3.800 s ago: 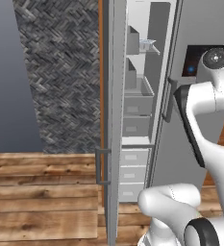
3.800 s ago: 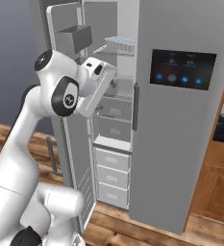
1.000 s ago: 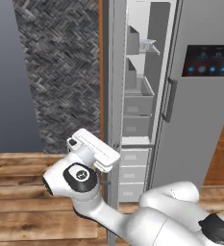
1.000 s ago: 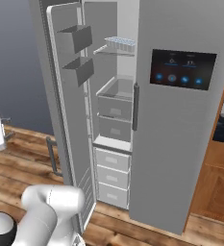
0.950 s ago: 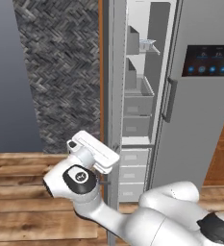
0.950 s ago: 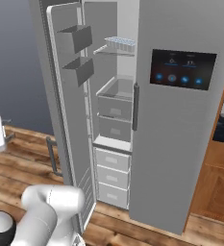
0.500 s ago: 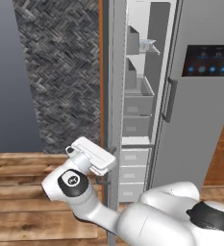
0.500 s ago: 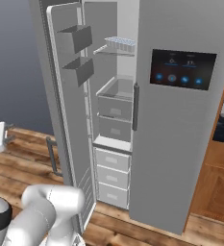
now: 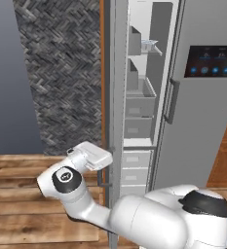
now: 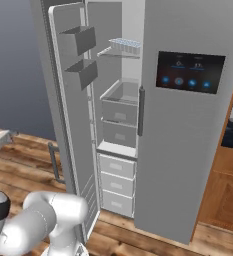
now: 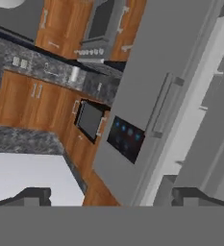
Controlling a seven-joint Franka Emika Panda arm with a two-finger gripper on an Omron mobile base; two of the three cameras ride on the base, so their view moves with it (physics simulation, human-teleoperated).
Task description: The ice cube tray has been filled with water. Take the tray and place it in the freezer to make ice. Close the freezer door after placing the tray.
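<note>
The ice cube tray lies on the top wire shelf inside the freezer, its cells pale blue with water. In the left base view the tray sits high in the open compartment. The freezer door stands wide open, with grey bins on its inner face and a bar handle on its outer side. My gripper is open with nothing between its fingertips. The hand hangs low, left of the door's edge and outside it, far from the tray.
The grey door with the dark touch-screen is closed to the right of the freezer. A dark patterned wall stands behind the open door. Wooden floor spreads below, and wooden cabinets lie at the far right.
The arm has swung from in front of the freezer down to the left, outside the open door. Over the last second the hand stayed at about the same height. Tray and door have not moved.
</note>
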